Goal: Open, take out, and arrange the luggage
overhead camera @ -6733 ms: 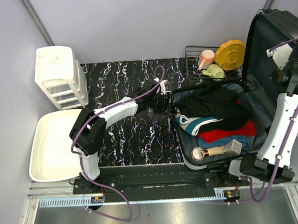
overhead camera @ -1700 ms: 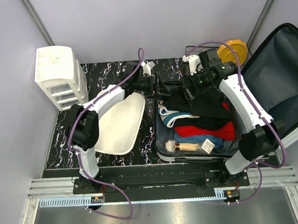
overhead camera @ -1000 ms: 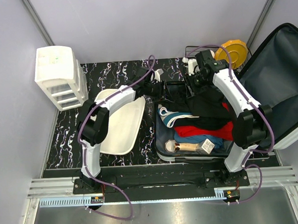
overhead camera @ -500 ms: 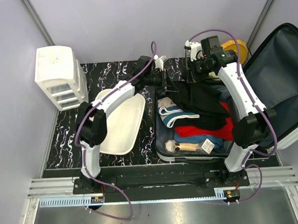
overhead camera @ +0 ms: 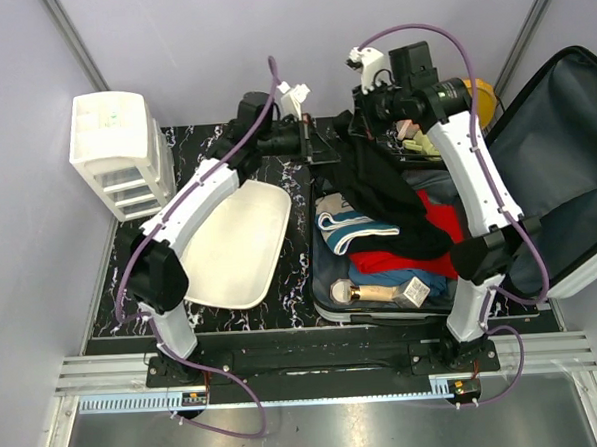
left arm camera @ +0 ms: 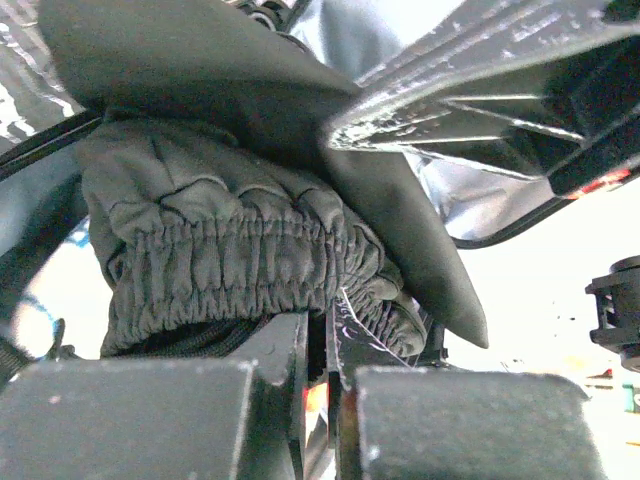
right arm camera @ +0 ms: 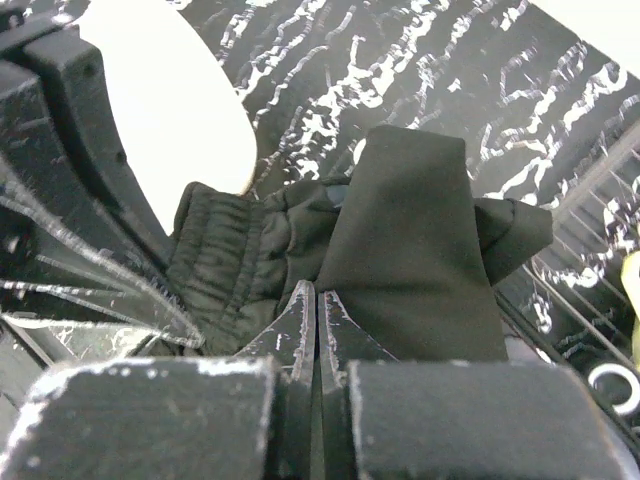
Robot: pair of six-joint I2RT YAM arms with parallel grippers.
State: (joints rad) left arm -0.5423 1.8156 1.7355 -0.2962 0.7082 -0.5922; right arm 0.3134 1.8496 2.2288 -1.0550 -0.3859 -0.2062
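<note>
- The left tool (left arm camera: 322, 340) is clenched on the elastic band of a black garment (left arm camera: 230, 250) (the band is bunched right at its fingertips).
- The right tool (right arm camera: 318, 310) is pinched tight on a fold of the same garment, just beside the left tool.
- Both tools are held up near the far edge of the bench (overhead camera: 225, 152), with the garment hanging from them.
- The garment's lower part drapes down onto the clothes packed below.
- The luggage (overhead camera: 319, 277) lies open directly below and nearer than the tools, on the right half of the bench.
- Its lid (overhead camera: 556, 160) leans back past the right edge, dark lining showing.
- Inside it are a striped folded cloth (overhead camera: 341, 226), a red cloth (overhead camera: 406, 263) and a pale cylinder (overhead camera: 377, 291) by the near wall.
- A white tub (overhead camera: 234, 242) lies tilted on the bench just left of the luggage, under the left arm.
- A white drawer unit (overhead camera: 114, 148) stands at the far-left corner.
- A wire rack (overhead camera: 425, 147) with a yellow plate (overhead camera: 480, 89) sits at the far edge, behind the right arm.
</note>
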